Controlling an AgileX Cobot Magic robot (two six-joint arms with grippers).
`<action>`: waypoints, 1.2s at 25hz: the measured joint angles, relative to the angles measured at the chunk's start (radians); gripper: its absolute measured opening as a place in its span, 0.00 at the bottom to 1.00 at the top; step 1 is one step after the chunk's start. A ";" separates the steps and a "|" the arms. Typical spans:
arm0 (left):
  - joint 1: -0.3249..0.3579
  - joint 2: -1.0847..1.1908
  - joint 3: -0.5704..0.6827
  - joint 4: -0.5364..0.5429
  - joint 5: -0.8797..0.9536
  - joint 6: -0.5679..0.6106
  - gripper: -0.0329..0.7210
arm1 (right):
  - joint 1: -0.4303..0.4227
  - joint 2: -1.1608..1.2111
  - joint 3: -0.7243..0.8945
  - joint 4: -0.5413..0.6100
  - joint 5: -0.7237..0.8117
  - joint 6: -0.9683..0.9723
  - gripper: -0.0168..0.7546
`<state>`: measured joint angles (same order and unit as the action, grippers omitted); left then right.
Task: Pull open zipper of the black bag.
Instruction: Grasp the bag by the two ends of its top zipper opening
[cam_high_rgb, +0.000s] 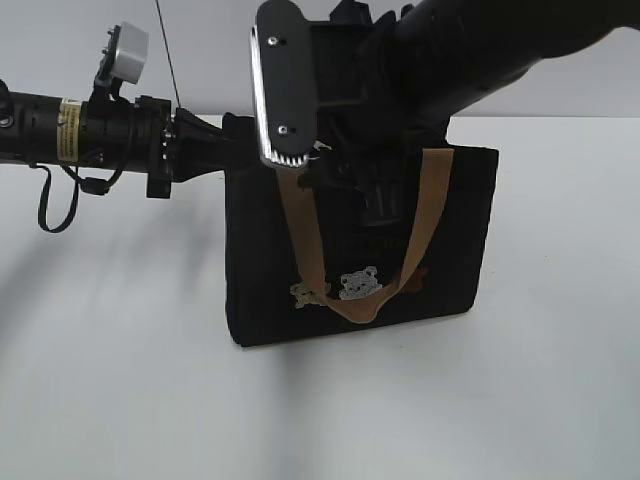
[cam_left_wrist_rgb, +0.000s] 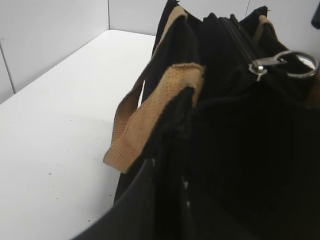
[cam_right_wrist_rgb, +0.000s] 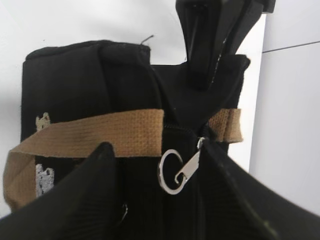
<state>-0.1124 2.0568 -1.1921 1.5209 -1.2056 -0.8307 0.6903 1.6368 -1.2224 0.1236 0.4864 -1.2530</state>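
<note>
right wrist view: the pull ring is framed between the open right tool fingers, ungrasped; the left tool is clamped on the black bag; closing on the ring is judged next.

The exterior view looks down at a slant from about chest height across the white tabletop, facing the front of the black bag, which stands mid-frame; the right arm crosses very near the lens and hides the bag's top. The left wrist view sits close against the bag's end, low, looking along its top edge toward the far wall, with the zipper running away from it. The right wrist view hangs just above the bag's opposite end, looking down and along the same top edge. Both wrist views share the silver ring pull (seen from opposite ends).
</note>
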 joint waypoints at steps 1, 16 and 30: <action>0.000 0.000 0.000 0.000 0.000 0.000 0.09 | 0.000 0.005 0.000 -0.003 -0.014 -0.002 0.54; 0.000 0.000 0.000 0.009 -0.001 0.000 0.09 | -0.025 0.017 0.000 -0.042 -0.037 0.000 0.53; 0.000 0.000 0.000 0.010 -0.001 0.000 0.09 | -0.026 0.026 0.000 -0.074 -0.017 0.009 0.40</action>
<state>-0.1124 2.0568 -1.1921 1.5306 -1.2068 -0.8307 0.6647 1.6628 -1.2224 0.0498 0.4692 -1.2442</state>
